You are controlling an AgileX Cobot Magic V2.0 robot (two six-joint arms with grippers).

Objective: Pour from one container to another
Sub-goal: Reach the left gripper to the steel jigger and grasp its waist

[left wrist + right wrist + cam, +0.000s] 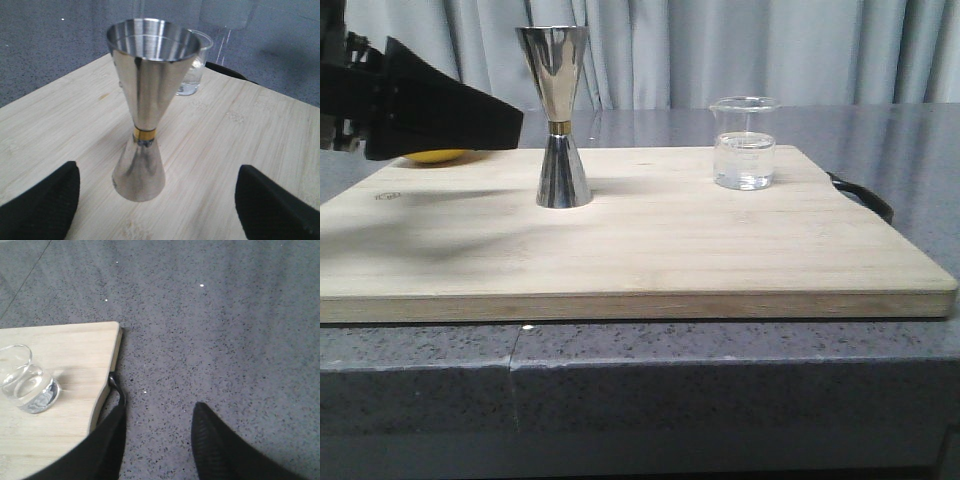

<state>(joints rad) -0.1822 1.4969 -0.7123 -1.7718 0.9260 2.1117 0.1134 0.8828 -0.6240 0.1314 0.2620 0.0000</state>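
The steel jigger (563, 120) stands upright on the left half of the wooden board (650, 250), with a gold band at its waist. The glass beaker (745, 145) stands at the board's back right and holds clear liquid. My left gripper (510, 122) hovers just left of the jigger. In the left wrist view the left gripper (157, 172) is open wide, the jigger (147, 105) stands ahead between its fingers without touching them, and the beaker (197, 70) shows behind. My right gripper (160, 410) is open and empty over the grey counter, off the board's right edge, apart from the beaker (27, 385).
A yellow object (435, 156) lies behind the left gripper at the board's back left. A black strap handle (865, 195) hangs off the board's right edge, close to one right finger (107, 440). Grey speckled counter (225, 330) surrounds the board; curtains hang behind.
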